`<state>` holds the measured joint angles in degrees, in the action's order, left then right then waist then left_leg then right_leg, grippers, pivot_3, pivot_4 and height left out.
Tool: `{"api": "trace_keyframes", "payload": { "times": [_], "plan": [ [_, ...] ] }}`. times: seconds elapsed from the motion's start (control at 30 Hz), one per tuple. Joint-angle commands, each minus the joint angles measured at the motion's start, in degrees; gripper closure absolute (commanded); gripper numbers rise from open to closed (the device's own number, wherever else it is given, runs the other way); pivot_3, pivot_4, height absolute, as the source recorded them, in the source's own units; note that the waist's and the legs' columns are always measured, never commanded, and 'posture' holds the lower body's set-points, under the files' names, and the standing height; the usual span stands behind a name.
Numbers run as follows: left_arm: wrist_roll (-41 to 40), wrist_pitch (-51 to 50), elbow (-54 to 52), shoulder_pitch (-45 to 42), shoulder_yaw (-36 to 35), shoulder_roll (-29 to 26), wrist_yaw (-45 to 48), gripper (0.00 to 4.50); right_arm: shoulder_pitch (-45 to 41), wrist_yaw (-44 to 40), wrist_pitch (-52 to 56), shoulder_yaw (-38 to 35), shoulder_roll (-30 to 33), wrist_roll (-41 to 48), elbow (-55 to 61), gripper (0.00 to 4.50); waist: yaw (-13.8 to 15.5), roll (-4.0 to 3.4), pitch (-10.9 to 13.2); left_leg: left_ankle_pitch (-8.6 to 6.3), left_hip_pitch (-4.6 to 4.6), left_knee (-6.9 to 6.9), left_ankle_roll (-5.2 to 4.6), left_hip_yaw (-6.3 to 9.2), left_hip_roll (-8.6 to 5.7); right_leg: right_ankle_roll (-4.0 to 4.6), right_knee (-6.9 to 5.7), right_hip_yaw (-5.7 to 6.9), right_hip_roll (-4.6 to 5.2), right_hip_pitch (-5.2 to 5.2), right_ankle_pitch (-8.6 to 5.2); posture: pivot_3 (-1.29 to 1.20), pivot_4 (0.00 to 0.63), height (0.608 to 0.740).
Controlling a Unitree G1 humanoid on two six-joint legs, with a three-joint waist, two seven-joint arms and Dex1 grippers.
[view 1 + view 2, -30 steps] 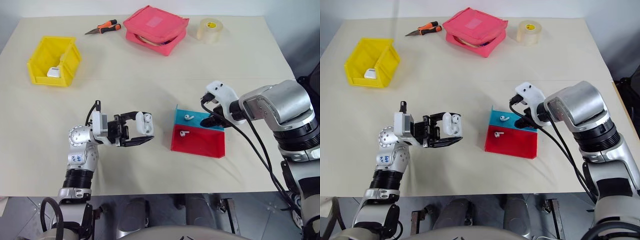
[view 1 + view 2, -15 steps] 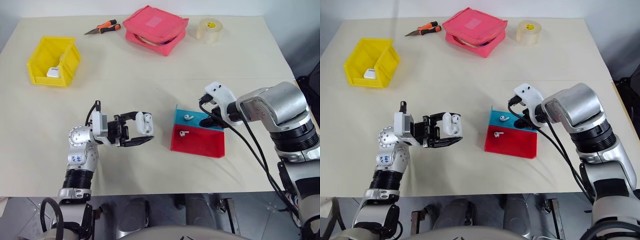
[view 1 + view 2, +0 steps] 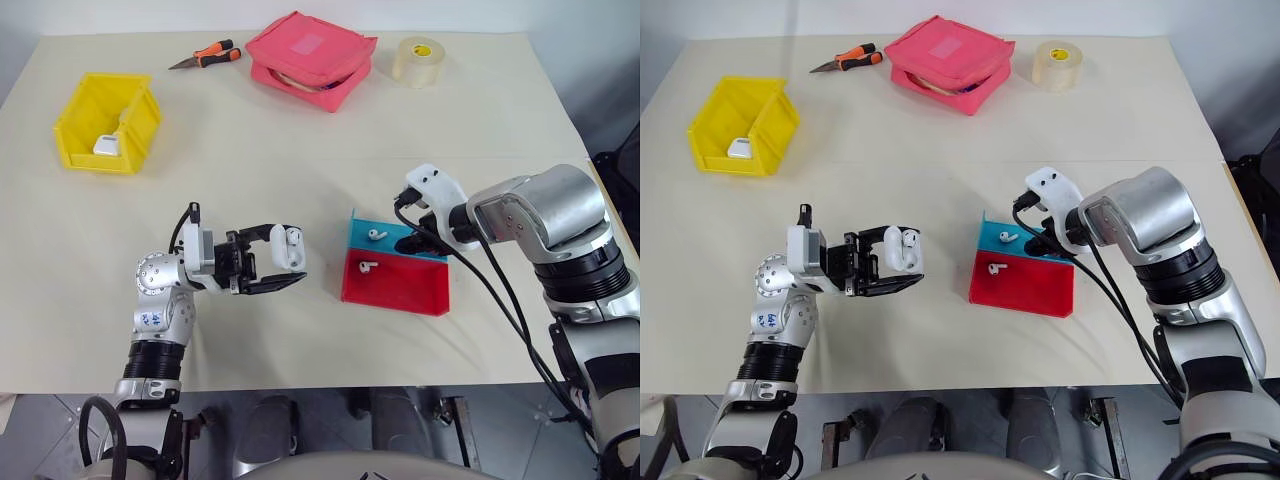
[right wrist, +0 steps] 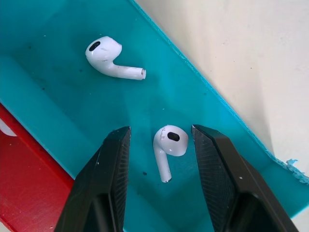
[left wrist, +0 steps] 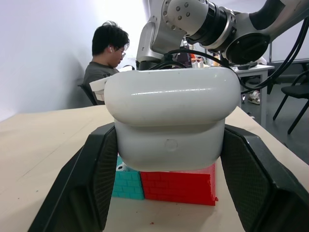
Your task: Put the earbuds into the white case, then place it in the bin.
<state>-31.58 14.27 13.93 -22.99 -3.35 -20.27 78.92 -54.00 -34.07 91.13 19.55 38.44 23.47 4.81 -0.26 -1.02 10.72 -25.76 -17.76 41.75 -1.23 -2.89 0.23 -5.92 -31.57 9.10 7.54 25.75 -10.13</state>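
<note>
I see my left gripper [image 3: 285, 265] clamped on the glossy, rounded white case [image 3: 290, 246], held level above the beige table [image 3: 300, 150], left of the trays. My right gripper [image 4: 159, 145] tilts down into the blue tray [image 4: 58, 111], black fingers [image 4: 113, 159] parted either side of one smooth, short-stemmed earbud [image 4: 169, 145]; a second [image 4: 108, 58] lies nearby. The yellow plastic bin [image 3: 105, 120] sits far left

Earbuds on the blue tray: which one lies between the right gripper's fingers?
The earbud framed by the open right gripper; the other earbud lies apart, beyond that gripper's reach for now.
</note>
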Motion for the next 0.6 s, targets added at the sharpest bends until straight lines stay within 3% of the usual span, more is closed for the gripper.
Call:
{"api": "trace_keyframes", "payload": {
  "times": [0.03, 0.13, 0.4, 0.6],
  "plan": [
    [-0.4, 0.2, -2.1, 0.2, -0.5, -0.5, -0.2, 1.71, 0.1, 0.0, -0.5, 0.4, 1.0, 0.3, 1.2, 3.06, 0.0, 0.00, 0.0, 0.00, 0.00, 0.00, 0.00, 0.00, 0.00, 0.00, 0.00, 0.00, 0.00, 0.00, 0.00, 0.00, 0.150, 0.740],
    [-0.4, 0.3, -2.0, 0.2, -0.6, -0.6, -0.2, 1.71, 0.1, -0.4, -0.7, 1.1, 1.5, 0.5, 1.8, 4.01, 0.0, 0.00, 0.0, 0.00, 0.00, 0.00, 0.00, 0.00, 0.00, 0.00, 0.00, 0.00, 0.00, 0.00, 0.00, 0.00, 0.150, 0.740],
    [-0.7, 0.4, -1.9, -0.2, -0.8, -1.0, 0.4, 1.71, -0.2, -3.4, -5.2, 0.1, 4.1, 1.8, 4.4, 4.03, 0.0, 0.00, 0.0, 0.00, 0.00, 0.00, 0.00, 0.00, 0.00, 0.00, 0.00, 0.00, 0.00, 0.01, 0.00, 0.00, 0.150, 0.740],
    [-2.0, -1.5, -2.4, -1.0, -0.2, -1.9, 3.2, 1.71, 4.1, -9.9, -12.5, -12.5, 4.6, 8.8, 10.2, 4.03, 0.0, 0.00, 0.0, 0.00, -0.09, 0.00, 0.00, 0.01, -0.01, 0.00, 0.02, 0.02, 0.01, 0.04, 0.00, 0.00, 0.150, 0.740]
  ]
}}
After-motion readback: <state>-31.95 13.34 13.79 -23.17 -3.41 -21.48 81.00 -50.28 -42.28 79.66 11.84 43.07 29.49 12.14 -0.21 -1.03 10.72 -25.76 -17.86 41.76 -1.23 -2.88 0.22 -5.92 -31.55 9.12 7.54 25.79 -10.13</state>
